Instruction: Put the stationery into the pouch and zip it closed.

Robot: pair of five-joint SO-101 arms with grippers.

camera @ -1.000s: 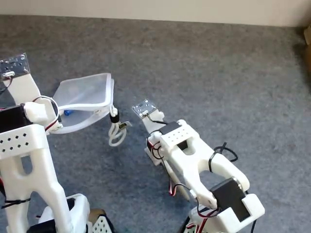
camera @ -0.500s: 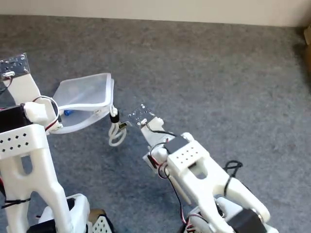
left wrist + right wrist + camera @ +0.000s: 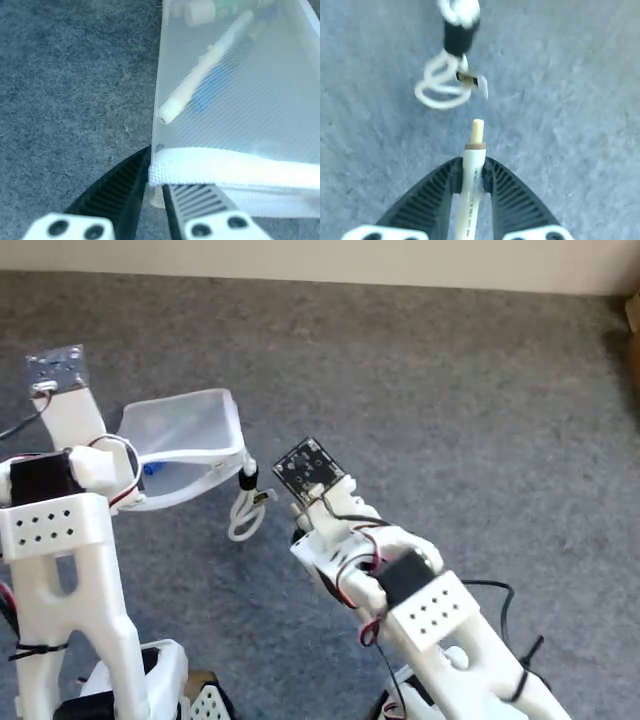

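Note:
A translucent pouch (image 3: 185, 435) lies open on the grey carpet at the left. Through its wall (image 3: 250, 110) I see a white pen (image 3: 205, 67) and a blue item (image 3: 207, 90) inside. My left gripper (image 3: 156, 172) is shut on the pouch's white zipper edge at a corner. A white cord loop (image 3: 243, 515) with a black toggle hangs from the pouch's other end. My right gripper (image 3: 470, 167) is shut on a white pen (image 3: 476, 131), whose tip points at the cord loop (image 3: 440, 90) a short way ahead. The right arm (image 3: 350, 540) stands just right of the loop.
Grey carpet (image 3: 470, 390) covers the whole surface, with open room to the right and at the back. A pale wall strip runs along the far edge. The left arm (image 3: 60, 530) and both arm bases crowd the near side.
The right arm has swung its wrist up and toward the pouch's cord end. The left arm and the pouch have shifted slightly right.

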